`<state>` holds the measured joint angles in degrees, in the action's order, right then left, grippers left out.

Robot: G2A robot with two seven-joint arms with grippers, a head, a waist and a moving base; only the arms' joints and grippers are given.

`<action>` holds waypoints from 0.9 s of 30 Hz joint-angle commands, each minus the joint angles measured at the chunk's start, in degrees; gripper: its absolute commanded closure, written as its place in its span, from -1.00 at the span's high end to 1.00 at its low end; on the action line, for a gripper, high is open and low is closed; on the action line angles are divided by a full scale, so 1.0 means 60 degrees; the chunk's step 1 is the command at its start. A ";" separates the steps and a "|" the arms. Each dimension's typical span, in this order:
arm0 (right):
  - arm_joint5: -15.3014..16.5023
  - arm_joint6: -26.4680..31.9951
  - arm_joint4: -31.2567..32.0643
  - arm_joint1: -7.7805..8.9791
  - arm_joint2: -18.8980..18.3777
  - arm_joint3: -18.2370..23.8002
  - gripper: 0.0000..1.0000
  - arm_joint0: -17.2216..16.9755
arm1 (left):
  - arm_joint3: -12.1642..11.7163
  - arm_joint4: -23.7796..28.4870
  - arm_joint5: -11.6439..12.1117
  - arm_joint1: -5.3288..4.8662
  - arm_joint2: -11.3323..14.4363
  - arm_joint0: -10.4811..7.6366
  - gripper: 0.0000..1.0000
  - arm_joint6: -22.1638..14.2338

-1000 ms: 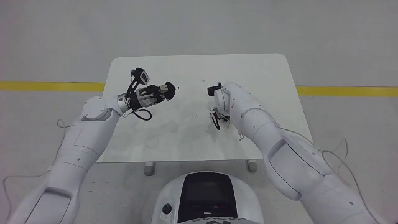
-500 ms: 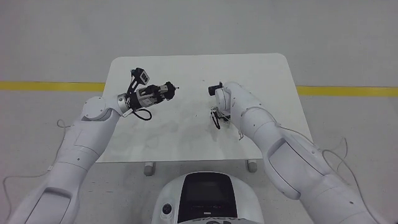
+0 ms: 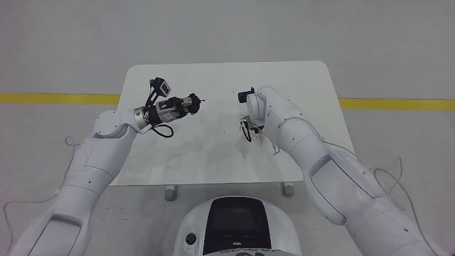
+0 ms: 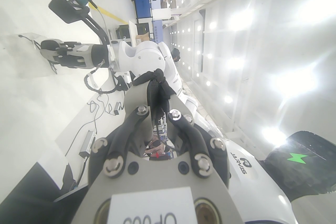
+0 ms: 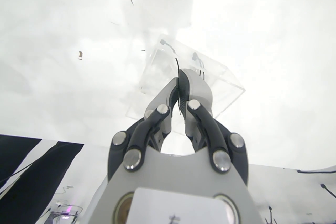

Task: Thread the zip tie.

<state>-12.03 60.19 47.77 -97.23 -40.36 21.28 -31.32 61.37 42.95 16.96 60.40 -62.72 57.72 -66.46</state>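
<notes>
Both grippers are clamped shut: the right gripper (image 5: pixel 179 83) pinches a thin black zip tie (image 5: pixel 178 66) over a clear box (image 5: pixel 225 80), the left gripper (image 4: pixel 155 93), well apart, grips a black lump (image 4: pixel 157 78) I can't identify, so threading seems barely begun and next calls for aligning them.

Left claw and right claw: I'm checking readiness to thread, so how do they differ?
The left claw lies level above the table, the right claw points down at a clear box. The left claw pinches a dark bunched item, the right claw a thin black zip tie. Both are shut.
</notes>
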 commanded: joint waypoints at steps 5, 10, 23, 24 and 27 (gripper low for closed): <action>0.0348 0.0873 0.0017 0.0403 -0.0403 0.0828 -1.00 -0.0020 | 0.0000 0.0000 0.0000 0.0000 0.0000 0.0000 -1.00 0.0000; 0.0501 0.1825 0.0257 0.0826 -0.0767 0.1966 -1.00 -0.0309 | 0.0000 0.0000 0.0000 0.0000 0.0000 0.0000 -1.00 0.0000; 0.0672 0.1879 -0.0081 0.0991 -0.1134 0.2603 -1.00 -0.0551 | 0.0000 0.0000 0.0000 0.0000 0.0000 0.0000 -1.00 0.0000; 0.0792 0.1740 -0.0302 0.1049 -0.1333 0.2695 -1.00 -0.0603 | 0.0000 0.0000 0.0000 0.0000 0.0000 0.0000 -1.00 0.0000; 0.1035 0.1318 -0.0667 0.1337 -0.2008 0.3468 -1.00 -0.0997 | 0.0000 0.0000 0.0000 0.0000 0.0000 0.0000 -1.00 0.0000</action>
<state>-6.61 68.85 45.45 -89.92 -50.42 39.77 -36.05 61.37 42.95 16.96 60.40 -62.72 57.72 -66.46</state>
